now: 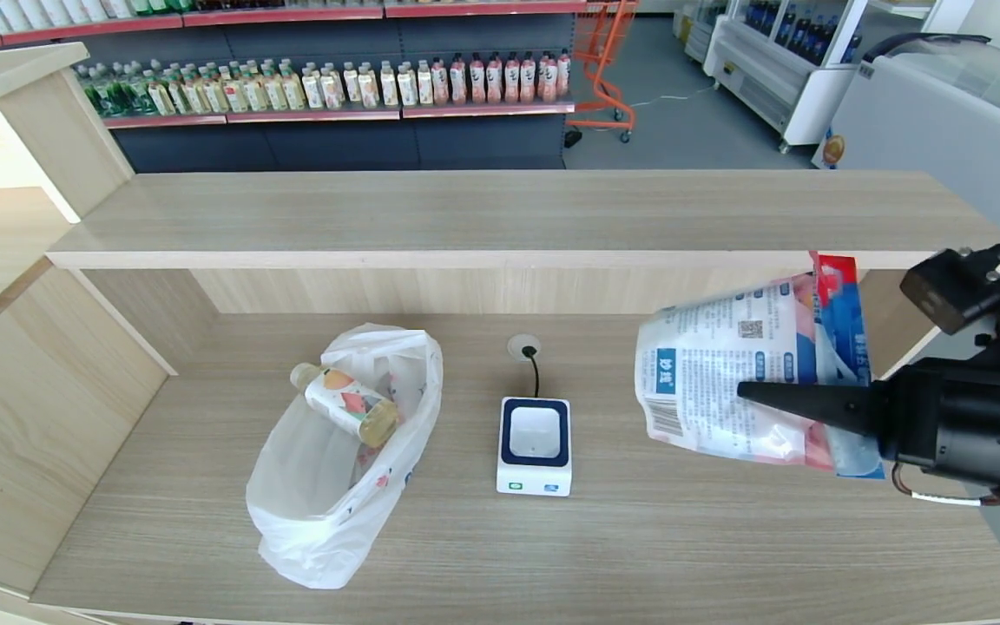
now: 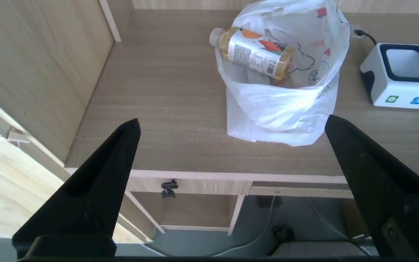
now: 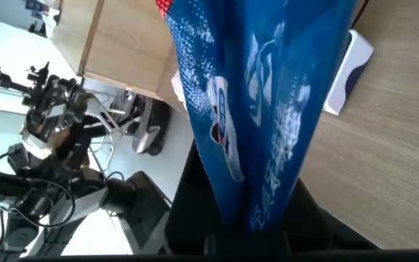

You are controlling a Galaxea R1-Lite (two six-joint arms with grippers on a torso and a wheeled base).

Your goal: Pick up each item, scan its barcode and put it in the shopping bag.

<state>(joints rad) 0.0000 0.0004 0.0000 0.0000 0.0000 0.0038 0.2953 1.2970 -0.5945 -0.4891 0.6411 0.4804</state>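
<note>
In the head view, the right end effector (image 1: 778,399) is clamped on a printed pouch (image 1: 717,373), which it holds in the air above the right part of the worktop (image 1: 639,555). The pouch's barcode (image 1: 665,418) sits at its lower corner, facing up and outward. The scanner (image 1: 534,444) stands mid-worktop with its window facing up, apart from the pouch. To its left lies the shopping bag (image 1: 326,503), mouth open, with a bottle (image 1: 345,404) resting across the opening.

In the left wrist view, the left end effector (image 2: 233,122) hangs over the near edge of the worktop with its fingers spread wide apart and nothing between them. The shopping bag and bottle lie beyond it.

In the right wrist view, the blue side of the pouch runs up from between the fingers, with a corner of the scanner behind it.

The likely trouble is a failed scan: the barcode seems turned away from the window, so the pouch would need rotating. Held by one edge, the limp pouch could sag or slip during that turn. At the bag, the bottle across the mouth may block it, or the soft rim may fold shut.
</note>
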